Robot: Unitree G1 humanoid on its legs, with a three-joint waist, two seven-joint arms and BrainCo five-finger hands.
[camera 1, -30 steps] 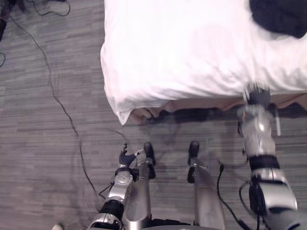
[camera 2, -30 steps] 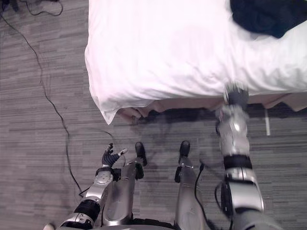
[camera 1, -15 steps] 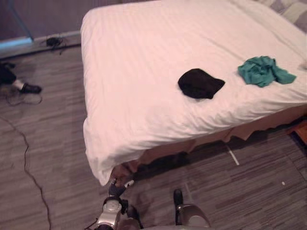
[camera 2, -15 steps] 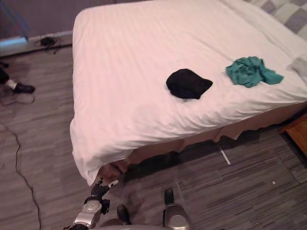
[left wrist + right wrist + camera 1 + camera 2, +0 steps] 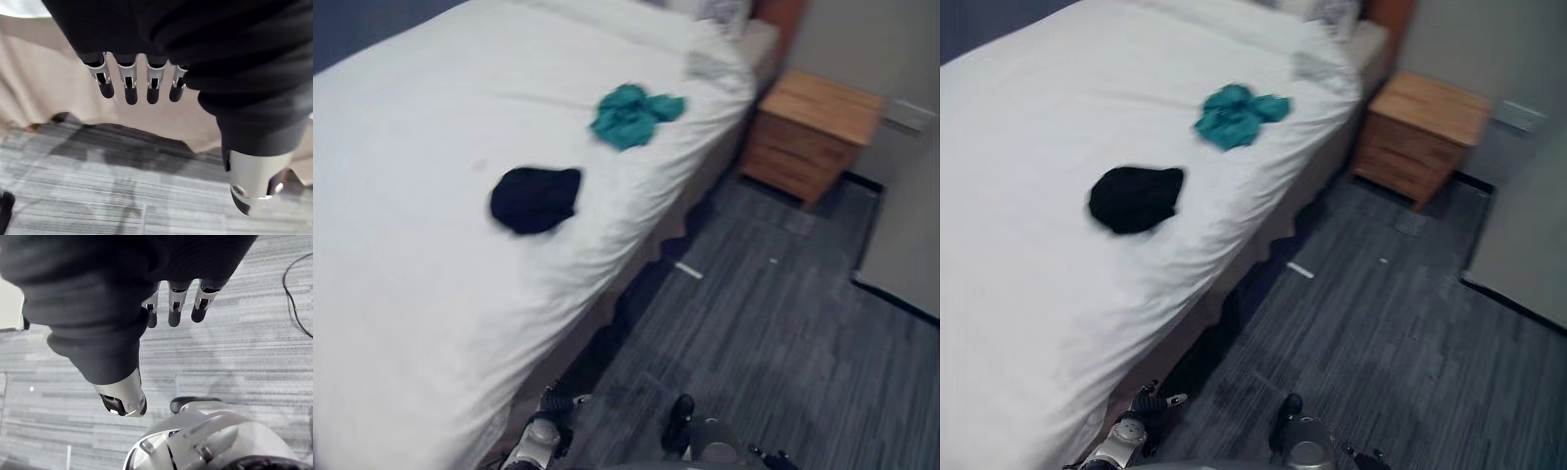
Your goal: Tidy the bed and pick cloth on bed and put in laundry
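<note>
A black cloth [image 5: 535, 199] lies crumpled on the white bed [image 5: 401, 304] near its side edge. A teal cloth [image 5: 632, 114] lies further up the bed, towards the pillows [image 5: 717, 61]. My left hand [image 5: 1141, 415] hangs low beside the bed's side, far below both cloths. In the left wrist view its fingers [image 5: 128, 84] are straight and empty, in front of the beige bed skirt [image 5: 44, 83]. My right hand [image 5: 175, 308] hangs over the grey floor with straight, empty fingers.
A wooden nightstand [image 5: 813, 132] stands beside the head of the bed. A pale wall or door panel [image 5: 901, 235] rises at the right. Grey plank floor [image 5: 773, 333] runs along the bed's side, with a small white scrap [image 5: 687, 270] on it.
The camera has swung along the bed, bringing the cloths, pillows and nightstand into sight. My right arm, raised at the bed's edge a second ago, now hangs low.
</note>
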